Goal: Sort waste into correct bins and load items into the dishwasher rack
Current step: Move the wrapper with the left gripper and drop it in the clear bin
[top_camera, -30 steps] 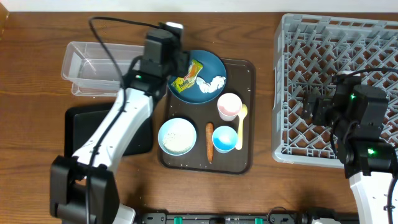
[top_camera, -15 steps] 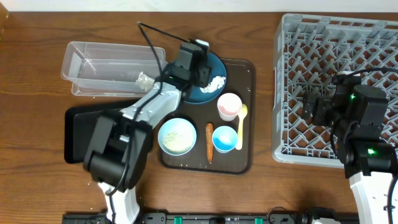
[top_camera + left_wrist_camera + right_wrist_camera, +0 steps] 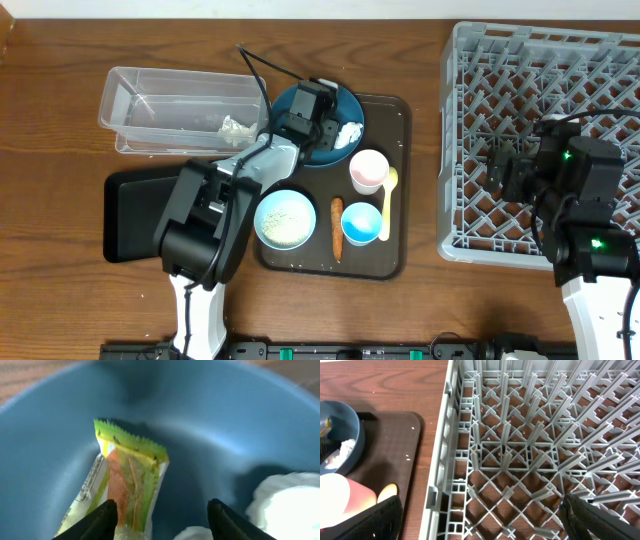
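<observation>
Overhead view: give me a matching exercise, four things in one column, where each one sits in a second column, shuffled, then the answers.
Things
1. yellow wrapper
2. carrot piece
3. pale yellow spoon
4. dishwasher rack

Places
A. between the white bowl and the small light blue bowl
B. on the table, right of the brown tray
C. on the dark blue plate
D. just right of the pink-and-white cup

Pairs: 1-C, 2-A, 3-D, 4-B
</observation>
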Available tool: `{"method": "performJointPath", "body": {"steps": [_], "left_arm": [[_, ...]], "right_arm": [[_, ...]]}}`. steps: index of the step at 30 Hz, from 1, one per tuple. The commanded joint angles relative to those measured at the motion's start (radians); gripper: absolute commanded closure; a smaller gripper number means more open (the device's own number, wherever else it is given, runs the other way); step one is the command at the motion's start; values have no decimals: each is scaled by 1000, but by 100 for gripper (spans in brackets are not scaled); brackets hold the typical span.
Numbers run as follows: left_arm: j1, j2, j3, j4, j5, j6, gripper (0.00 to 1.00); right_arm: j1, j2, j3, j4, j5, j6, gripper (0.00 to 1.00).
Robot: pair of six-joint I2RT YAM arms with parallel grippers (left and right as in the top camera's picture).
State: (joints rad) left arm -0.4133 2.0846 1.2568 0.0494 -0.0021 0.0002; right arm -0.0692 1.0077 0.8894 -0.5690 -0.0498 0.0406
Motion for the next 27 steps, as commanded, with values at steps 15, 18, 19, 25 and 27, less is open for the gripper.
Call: {"method": "performJointPath", "body": {"steps": [15,18,19,25,27], "left_arm": [[2,-111,2,2,-93,7,94],[2,-169,2,-23,-92,7,94],[2,-186,2,-32,-92,7,94],[5,-300,2,-124,-93,7,94],[16,-337,2,-146,-97,7,94]], "right_arm": [[-13,-1,25,-3,-3,-11,1],[-13,-1,25,-3,-4,-11,1],[-13,-1,25,-3,-4,-11,1],[-13,-1,25,-3,-4,-11,1],[-13,-1,25,-3,-3,-11,1]]}}
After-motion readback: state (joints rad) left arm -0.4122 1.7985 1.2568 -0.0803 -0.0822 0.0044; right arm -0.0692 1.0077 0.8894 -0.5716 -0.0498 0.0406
